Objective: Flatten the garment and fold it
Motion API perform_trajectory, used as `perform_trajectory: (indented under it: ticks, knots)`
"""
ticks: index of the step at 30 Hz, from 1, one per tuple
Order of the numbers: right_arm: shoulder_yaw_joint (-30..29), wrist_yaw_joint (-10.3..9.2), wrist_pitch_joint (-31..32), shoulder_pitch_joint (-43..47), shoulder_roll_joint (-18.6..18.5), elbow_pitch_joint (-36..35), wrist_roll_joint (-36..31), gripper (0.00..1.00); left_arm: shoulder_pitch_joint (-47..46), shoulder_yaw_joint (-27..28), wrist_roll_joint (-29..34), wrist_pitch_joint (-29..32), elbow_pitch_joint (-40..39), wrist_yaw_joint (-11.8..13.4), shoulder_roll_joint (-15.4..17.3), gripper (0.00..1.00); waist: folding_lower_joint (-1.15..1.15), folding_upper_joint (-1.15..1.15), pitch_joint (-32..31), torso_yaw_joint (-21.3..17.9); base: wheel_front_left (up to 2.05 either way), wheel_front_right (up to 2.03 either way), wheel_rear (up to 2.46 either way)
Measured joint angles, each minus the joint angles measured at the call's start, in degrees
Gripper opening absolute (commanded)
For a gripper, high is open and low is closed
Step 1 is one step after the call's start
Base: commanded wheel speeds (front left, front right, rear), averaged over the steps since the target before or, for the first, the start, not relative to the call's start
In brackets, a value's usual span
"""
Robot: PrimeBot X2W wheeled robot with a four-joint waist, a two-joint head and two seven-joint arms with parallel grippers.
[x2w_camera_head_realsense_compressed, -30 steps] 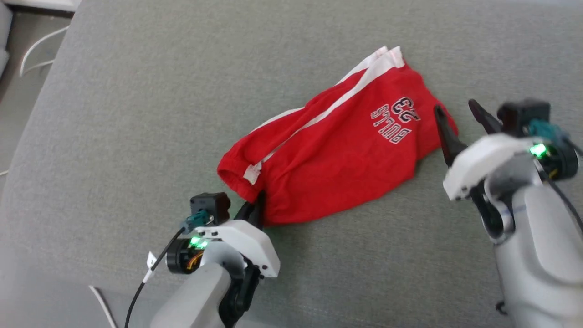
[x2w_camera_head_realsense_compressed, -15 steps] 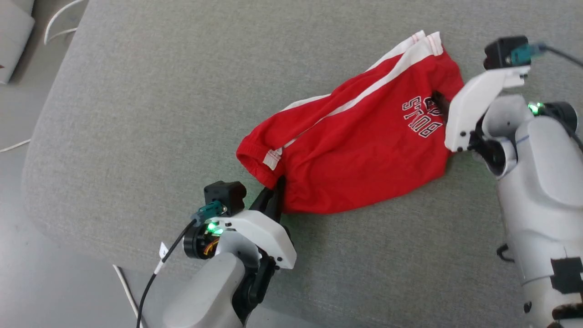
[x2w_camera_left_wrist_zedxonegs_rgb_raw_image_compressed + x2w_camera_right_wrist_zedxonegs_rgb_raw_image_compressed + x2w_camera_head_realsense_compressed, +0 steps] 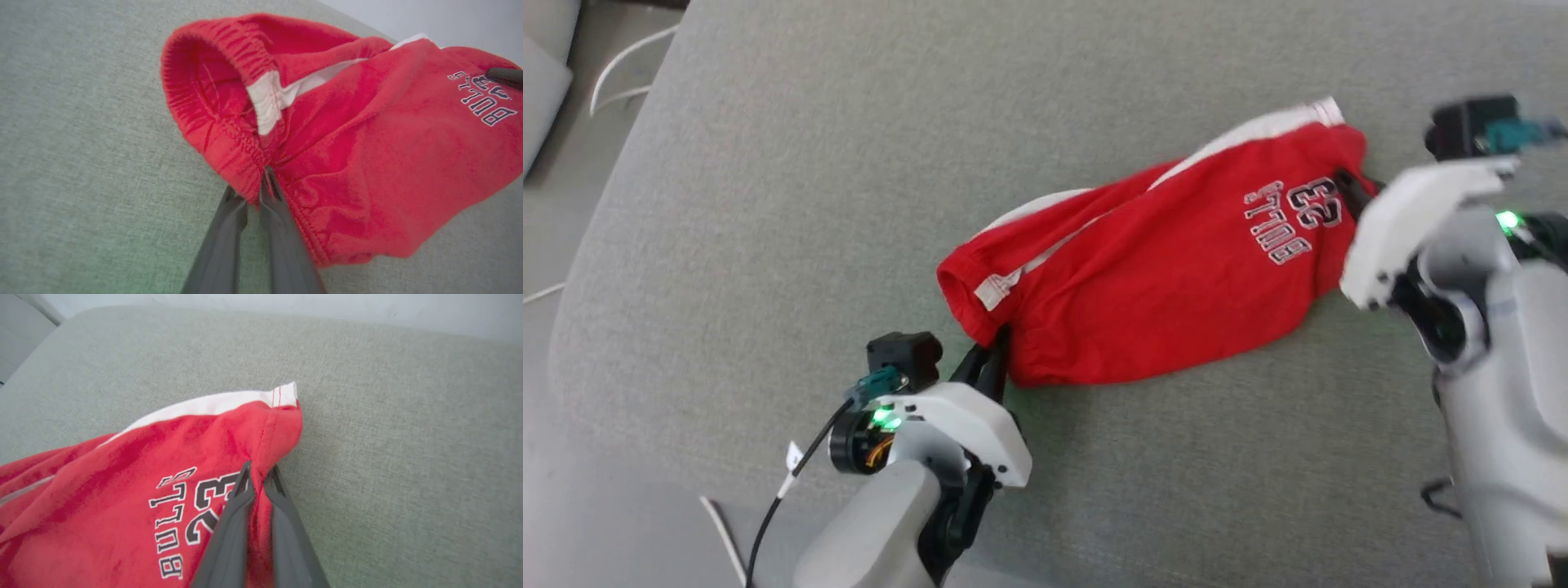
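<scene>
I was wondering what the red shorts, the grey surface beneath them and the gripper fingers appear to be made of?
The garment: soft matte knit, likely cotton jersey or fleece; fuzzy nap, gathered ribbed waistband.
The surface: grey woven upholstery, matte; visible weave, rounded padded edge.
The right gripper's fingers: smooth dark grey, plastic or coated metal; cannot tell which.

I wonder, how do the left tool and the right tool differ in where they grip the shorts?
The left tool pinches the gathered waistband of the shorts; the right tool pinches the leg hem beside the printed 23. In the head view the left tool sits lower, the right tool higher up. Both are shut on red fabric.
</scene>
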Motion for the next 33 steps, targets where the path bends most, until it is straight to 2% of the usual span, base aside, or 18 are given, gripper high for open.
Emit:
perform_trajectory:
  ticks: [4,9,12,16,24,25,26,27,28,29,30,33]
  knots:
    - [-1.24,0.0,0.2,9.38,-0.25,-12.11,-0.21,0.0,1.3,-0.1,-0.15,0.98,-1.85,0.0,1.49,0.0,-0.01,0.0,-1.59,-1.44,0.0,0.0,0.0]
    - [-4.33,0.01,2.12,21.8,2.55,-28.39,-2.08,0.0,2.5,-0.31,-0.15,2.98,-5.3,0.11,3.76,0.0,-0.01,0.0,-3.39,-3.78,0.0,0.0,0.0]
    - [-6.09,0.01,3.38,27.83,3.86,-34.08,-2.61,0.0,3.43,-0.48,-0.18,4.35,-7.44,0.73,4.83,0.0,-0.02,0.0,-4.27,-5.3,0.0,0.0,0.0]
    - [-7.38,0.01,3.55,32.33,4.34,-34.27,-1.96,0.0,4.33,-0.81,-0.27,6.47,-9.38,1.6,6.04,0.0,-0.02,0.0,-4.97,-7.35,0.0,0.0,0.0]
    - [-7.75,0.01,3.0,32.48,4.43,-21.21,-2.27,0.01,4.35,-1.29,-0.71,9.0,-10.82,2.12,6.99,0.0,-0.01,0.0,-4.26,-9.92,0.0,0.0,0.0]
    - [-7.57,0.02,3.37,32.29,4.53,-19.76,-2.64,0.31,4.35,-1.41,-0.74,9.46,-10.74,2.33,7.04,0.0,0.0,0.0,-4.07,-10.09,0.0,0.0,0.0]
    - [-7.47,0.03,3.56,31.99,4.59,-18.89,-2.67,0.82,4.35,-1.47,-0.85,9.89,-10.67,2.59,7.08,0.0,-0.01,0.0,-3.91,-10.26,0.0,0.0,0.0]
    - [-7.44,0.05,3.65,31.66,4.56,-18.4,-2.66,1.0,4.35,-1.47,-1.03,10.07,-10.63,2.6,7.1,0.23,-0.01,0.0,-3.81,-10.41,0.0,0.0,0.0]
    - [-7.47,0.08,3.63,31.34,4.56,-18.16,-2.5,1.0,4.35,-1.41,-1.32,10.07,-10.65,2.63,7.13,0.65,-0.01,0.0,-3.76,-10.55,0.0,0.0,0.0]
    - [-7.56,0.08,3.37,31.12,4.57,-18.16,-2.03,1.0,4.35,-1.32,-1.59,10.06,-10.67,2.79,7.13,0.92,-0.01,0.0,-3.77,-10.66,0.0,0.0,0.0]
    - [-7.73,0.08,2.67,30.99,4.57,-18.19,-1.79,1.0,4.38,-1.2,-1.82,9.93,-10.72,2.81,7.14,1.0,0.0,0.0,-3.86,-10.74,0.0,0.0,0.0]
    - [-9.23,0.05,-0.45,31.21,4.56,-18.51,-1.22,1.0,5.12,-0.54,-2.42,8.91,-11.38,2.85,7.38,1.0,-0.01,0.0,-4.56,-10.79,0.0,0.0,0.0]
